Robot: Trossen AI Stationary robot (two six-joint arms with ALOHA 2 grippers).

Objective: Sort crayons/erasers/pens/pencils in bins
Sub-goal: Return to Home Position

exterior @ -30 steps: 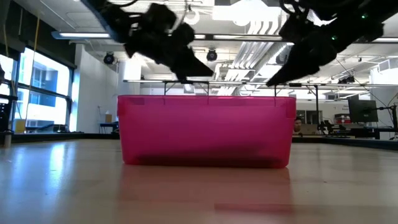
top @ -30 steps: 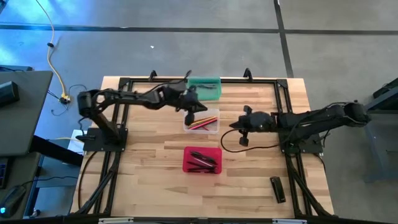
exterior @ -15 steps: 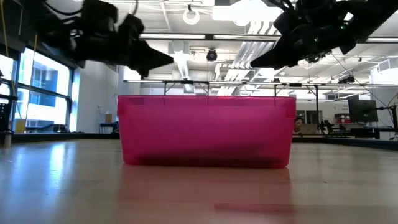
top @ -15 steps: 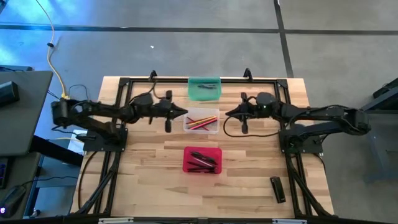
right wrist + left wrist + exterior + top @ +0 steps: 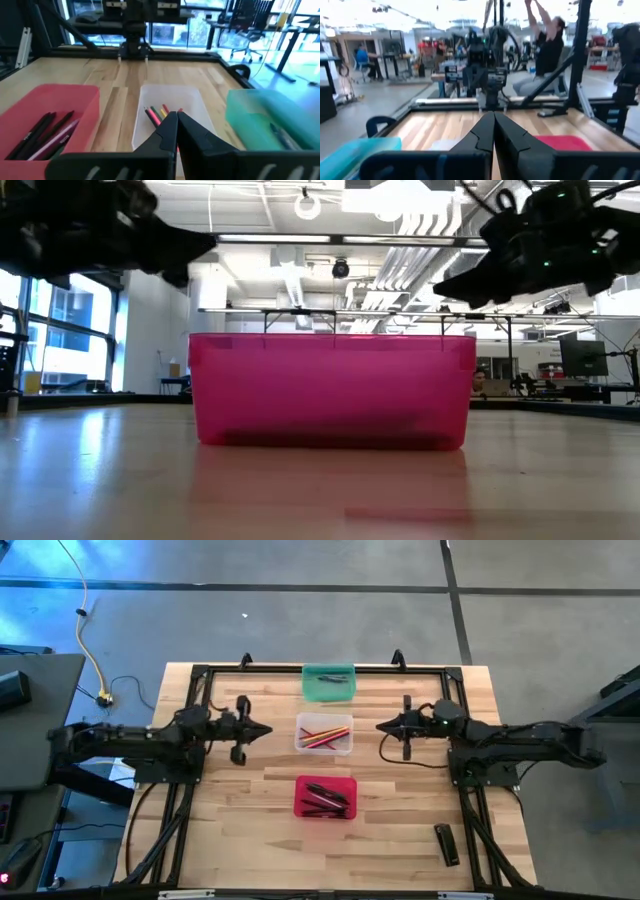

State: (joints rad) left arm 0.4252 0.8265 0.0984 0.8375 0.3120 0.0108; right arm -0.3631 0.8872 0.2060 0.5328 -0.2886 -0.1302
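Three bins stand in a row down the table's middle. The teal bin (image 5: 328, 682) at the far side holds dark sticks. The clear bin (image 5: 324, 733) holds coloured pencils (image 5: 159, 114). The red bin (image 5: 325, 797) near the front holds dark pens (image 5: 45, 131). My left gripper (image 5: 266, 730) is shut, hovering left of the clear bin and pointing at it. My right gripper (image 5: 381, 726) is shut, hovering right of the clear bin and pointing at it. Both hold nothing.
A black frame (image 5: 200, 675) runs around the table's edges. A small dark object (image 5: 447, 844) lies at the near right corner. Bare wood lies left and right of the bins. A person (image 5: 547, 37) shows in the room beyond the table.
My left gripper has drawn back from above the clear bin toward the table's left edge, rising a little and tipping up to level. My right gripper has swung toward the far edge and then pulled back toward the right edge, levelling out. Both stay shut.
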